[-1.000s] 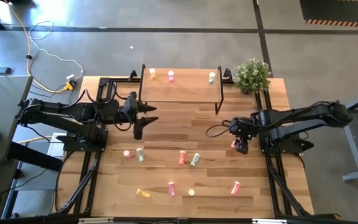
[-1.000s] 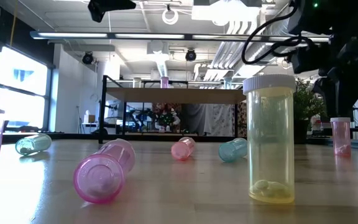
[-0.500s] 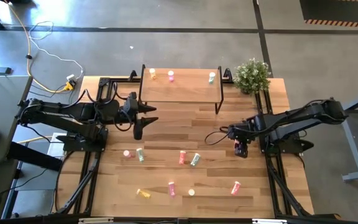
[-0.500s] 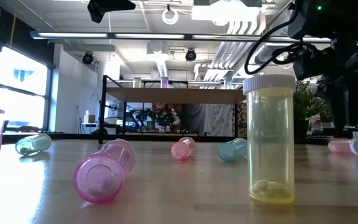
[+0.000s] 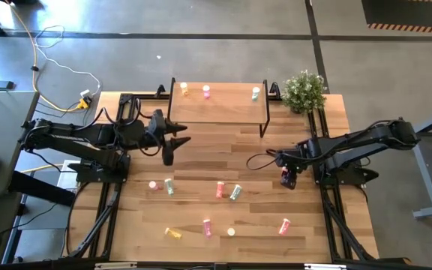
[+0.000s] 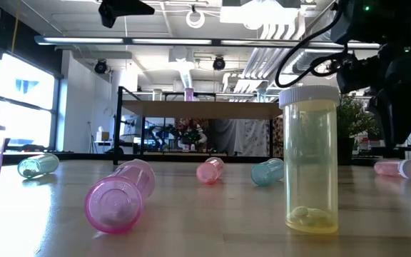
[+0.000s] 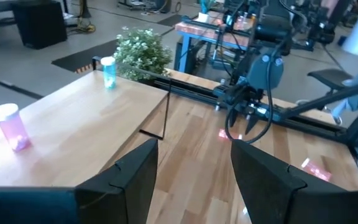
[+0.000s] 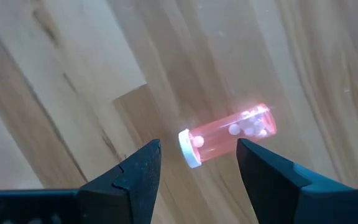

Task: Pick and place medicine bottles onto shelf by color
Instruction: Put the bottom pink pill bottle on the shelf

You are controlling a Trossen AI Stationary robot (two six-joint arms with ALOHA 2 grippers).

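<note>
My right gripper [image 5: 287, 178] is open and hovers over a pink bottle [image 8: 227, 135] that lies on its side on the table, white cap [image 8: 188, 148] between the two fingers in the right wrist view. The same bottle shows in the low view [image 6: 394, 168]. My left gripper [image 5: 167, 154] is open and empty in front of the shelf [image 5: 216, 109]. The shelf carries a yellow bottle [image 5: 184, 90], a pink one [image 5: 206, 91] and a pale green one [image 5: 255, 93], all upright. Several more bottles lie or stand on the near half of the table [image 5: 220, 189].
A potted plant [image 5: 304, 90] stands at the far right corner beside the shelf. A yellow bottle [image 6: 309, 160] stands upright close to the low camera, and a pink one [image 6: 120, 196] lies beside it. Bare wood lies between the shelf and the row of bottles.
The pink bottle at my right gripper stood upright a second ago and has tipped over; it now lies on its side on the table. My right gripper has gone a little toward the table's near edge, over the bottle.
</note>
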